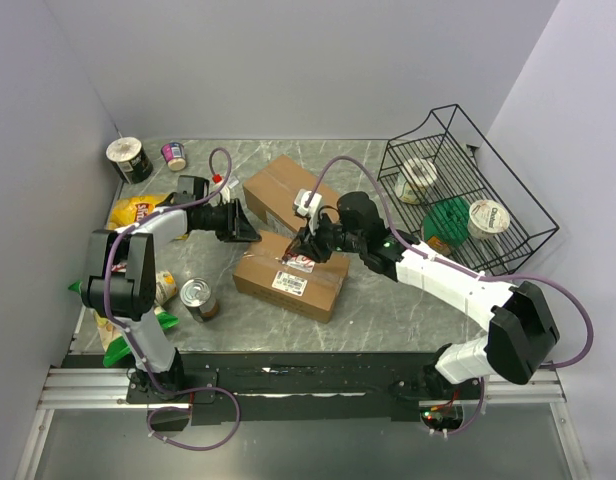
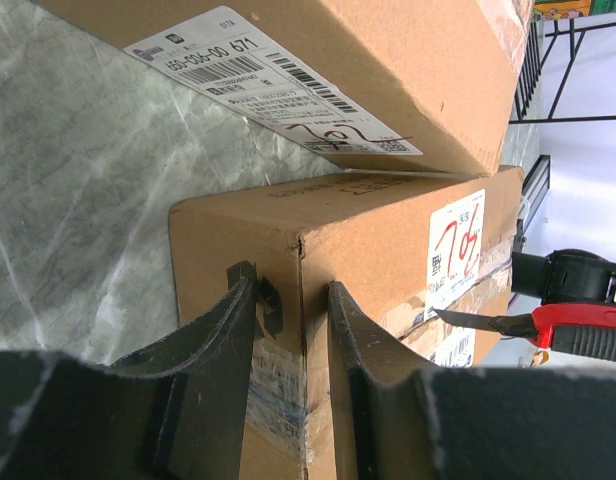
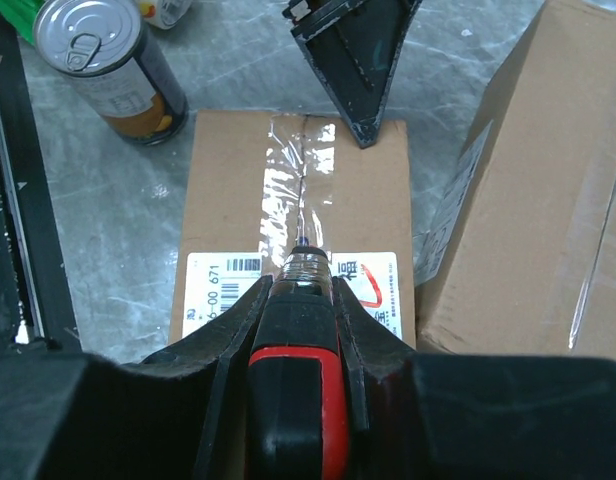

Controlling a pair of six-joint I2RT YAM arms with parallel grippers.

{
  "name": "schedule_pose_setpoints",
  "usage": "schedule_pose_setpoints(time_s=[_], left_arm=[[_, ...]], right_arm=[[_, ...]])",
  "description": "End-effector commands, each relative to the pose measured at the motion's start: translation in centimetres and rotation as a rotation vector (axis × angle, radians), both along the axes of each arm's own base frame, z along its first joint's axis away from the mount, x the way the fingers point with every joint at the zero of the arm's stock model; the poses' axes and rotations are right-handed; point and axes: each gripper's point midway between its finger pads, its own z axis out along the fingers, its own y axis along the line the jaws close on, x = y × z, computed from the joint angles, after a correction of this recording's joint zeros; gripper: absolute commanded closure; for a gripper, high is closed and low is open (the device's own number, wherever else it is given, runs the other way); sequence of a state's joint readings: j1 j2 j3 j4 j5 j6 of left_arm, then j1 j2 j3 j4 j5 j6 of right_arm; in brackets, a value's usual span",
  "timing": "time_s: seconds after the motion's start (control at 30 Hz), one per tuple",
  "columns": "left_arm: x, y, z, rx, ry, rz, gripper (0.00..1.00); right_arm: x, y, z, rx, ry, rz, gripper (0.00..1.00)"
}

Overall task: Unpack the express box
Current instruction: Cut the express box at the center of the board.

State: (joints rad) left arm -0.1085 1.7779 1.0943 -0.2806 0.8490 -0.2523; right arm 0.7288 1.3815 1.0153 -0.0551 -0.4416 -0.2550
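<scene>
The express box (image 1: 258, 275) is a brown carton with white labels and clear tape along its top seam, lying at mid-table. My right gripper (image 1: 310, 243) is shut on a red and black utility knife (image 3: 293, 400). Its blade tip rests on the taped seam of the box (image 3: 228, 190) between the labels. My left gripper (image 1: 253, 232) is at the box's far left corner. In the left wrist view its fingers (image 2: 250, 300) close on either side of a corner edge of the box (image 2: 388, 230), and the knife (image 2: 578, 325) shows at right.
A second brown box (image 1: 288, 185) lies just behind the first, also in the right wrist view (image 3: 548, 200). A tin can (image 1: 200, 299) stands near left. A black wire basket (image 1: 533, 235) with cups is at right. Cups (image 1: 129, 158) and a yellow bag (image 1: 133, 210) sit at left.
</scene>
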Motion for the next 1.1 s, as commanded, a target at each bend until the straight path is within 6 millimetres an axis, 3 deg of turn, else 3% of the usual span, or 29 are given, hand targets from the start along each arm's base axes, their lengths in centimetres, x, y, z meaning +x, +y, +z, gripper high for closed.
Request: schedule_pose_setpoints(time_s=[0.0,0.4,0.6,0.73,0.83,0.93,1.07], left_arm=[[-0.8,2.9,-7.0,0.241,0.087,0.052,0.65],[-0.5,3.1,-7.3,0.256,0.094,0.061,0.65],[-0.5,3.1,-7.4,0.256,0.093,0.064,0.65],[-0.6,2.9,-7.3,0.250,0.093,0.060,0.65],[-0.6,2.9,-7.3,0.253,0.092,0.059,0.65],[-0.5,3.0,-7.2,0.257,0.088,0.061,0.65],[-0.6,3.0,-7.3,0.256,0.091,0.060,0.65]], right_arm=[[-0.6,0.3,3.1,0.056,-0.043,0.024,1.00],[-1.8,-2.0,1.2,-0.036,0.017,-0.018,1.00],[-1.4,-2.7,0.3,-0.081,0.113,-0.112,1.00],[-1.0,-1.8,3.2,0.021,0.067,-0.128,1.00],[-0.1,-1.4,4.0,-0.007,0.062,-0.154,1.00],[0.2,-1.8,3.7,-0.033,0.047,-0.172,1.00],[-0.4,-2.8,1.9,-0.107,0.074,-0.169,1.00]])
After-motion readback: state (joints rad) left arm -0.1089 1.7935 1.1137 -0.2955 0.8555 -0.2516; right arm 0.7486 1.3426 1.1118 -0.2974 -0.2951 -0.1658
